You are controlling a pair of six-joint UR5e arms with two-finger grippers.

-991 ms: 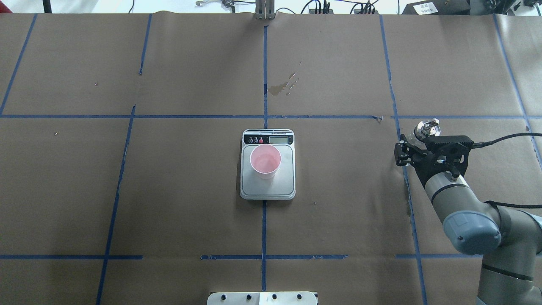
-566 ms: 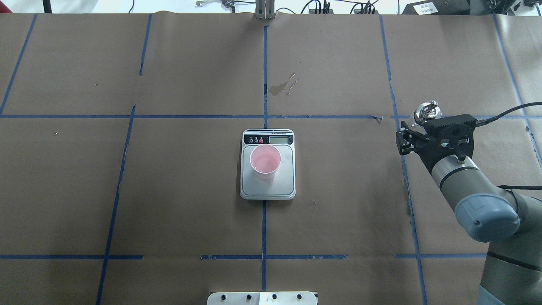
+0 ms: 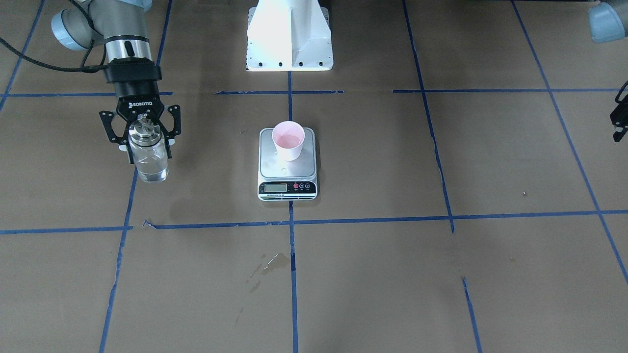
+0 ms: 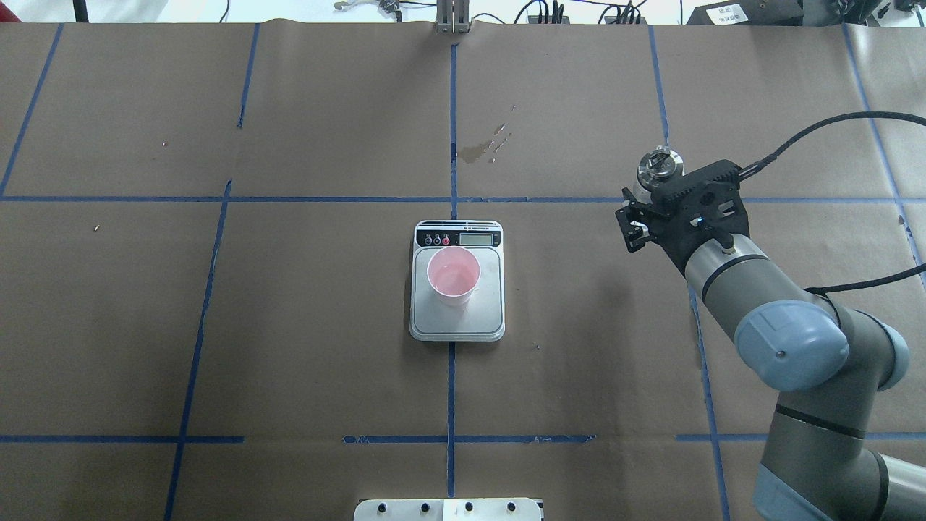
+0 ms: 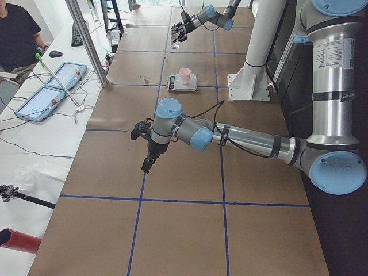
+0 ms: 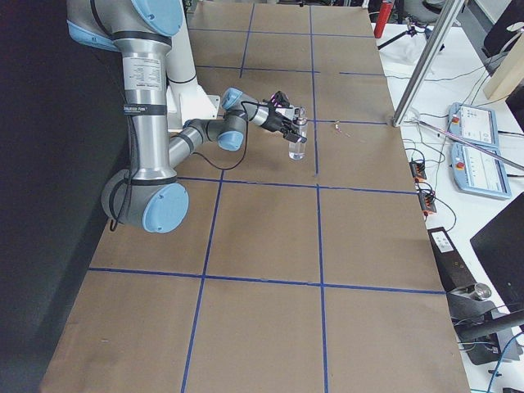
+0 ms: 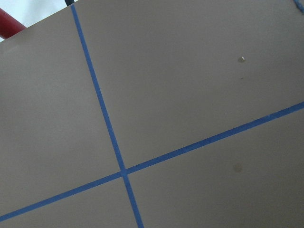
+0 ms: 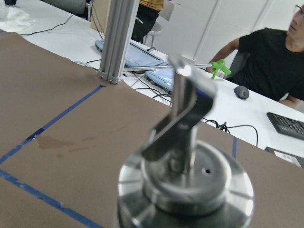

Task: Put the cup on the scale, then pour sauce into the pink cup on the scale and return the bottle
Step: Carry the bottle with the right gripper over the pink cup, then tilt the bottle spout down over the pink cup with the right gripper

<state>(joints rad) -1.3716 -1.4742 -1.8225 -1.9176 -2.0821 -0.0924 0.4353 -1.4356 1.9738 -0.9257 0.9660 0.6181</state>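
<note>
The bottle [image 3: 152, 164] is held upright in the right gripper [image 3: 147, 144]. Its fingers are closed on the glass just under the metal collar, and the body hangs below them. From the shadow lying apart from it, the bottle is judged to be clear of the table [image 3: 392, 274].

The cup [image 3: 289, 139] is already set on the scale [image 3: 274, 169], upright, near the middle of the platform. Both lie well apart from the gripper, off to its left. Whether any sauce is in the cup cannot be told.

The step in hand is judged to be the carry of the bottle to the cup, ahead of the pour. For the next move, the bottle must be brought left until the spout stands over the cup's mouth. It must then be tipped slowly so that the stream lands inside the narrow rim. The light cup should not be knocked.

Compared with the overhead frames of a second ago, the gripper and bottle have been shifted leftward, toward the scale, and further from the robot's base. The cup and scale have not been moved.

The left gripper [image 5: 148, 158] is moving far off over bare table, with nothing seen in it. How far it is open cannot be told.
</note>
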